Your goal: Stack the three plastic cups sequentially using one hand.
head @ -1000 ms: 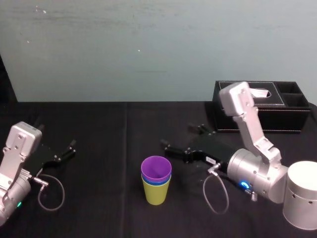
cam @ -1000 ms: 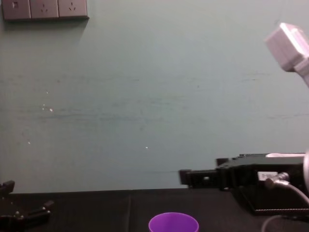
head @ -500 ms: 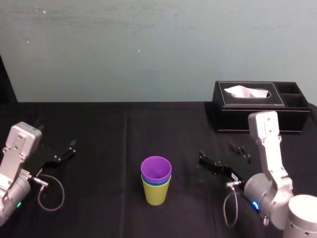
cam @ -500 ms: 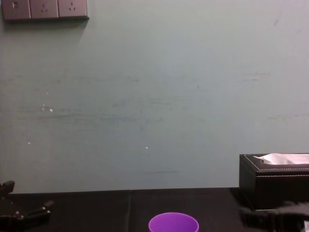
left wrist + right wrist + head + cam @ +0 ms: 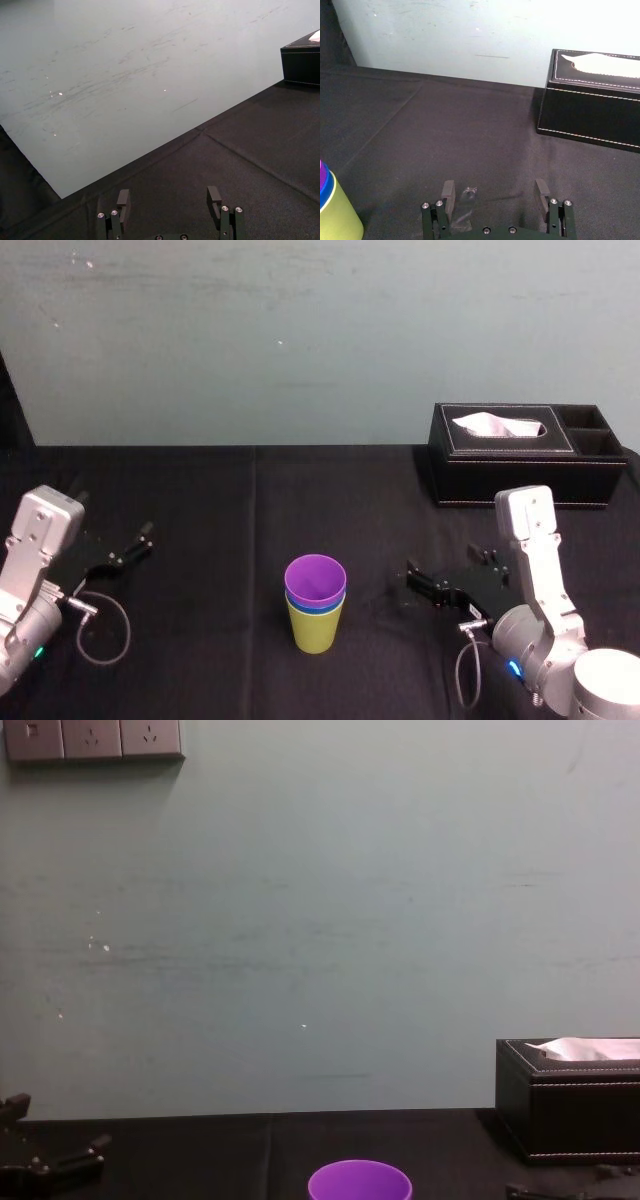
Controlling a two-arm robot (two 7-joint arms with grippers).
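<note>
The three plastic cups [image 5: 316, 606]: which way do they point?

Straight up. I see them nested in one stack, long axis vertical, mouths open to the ceiling. The purple cup [image 5: 315, 580] sits innermost and highest. The blue cup [image 5: 322, 608] shows as a thin band below its rim. The yellow-green cup [image 5: 316, 632] is the outer one and stands on the black cloth [image 5: 220, 540].

Where is the stack, measured from the fingers?

It stands to the left of the fingertips of the right gripper [image 5: 445, 566], which points towards the back wall. It is near but clearly apart, with bare cloth between. From my right wrist camera the stack's side [image 5: 337, 212] sits off to one side of the fingers [image 5: 448, 190], outside the gap.

And what are those fingers doing?

They are released and spread wide. Nothing is between them and they touch nothing; the gripper hangs low over the cloth. A black tissue box [image 5: 520, 455] sits behind it, by the wall.

The other arm?

The left gripper [image 5: 113, 515] rests at the far left, well apart from the stack. Its fingers [image 5: 123, 198] are also spread wide and hold nothing. From the chest camera I see the purple rim [image 5: 359, 1181] at the lower edge.
</note>
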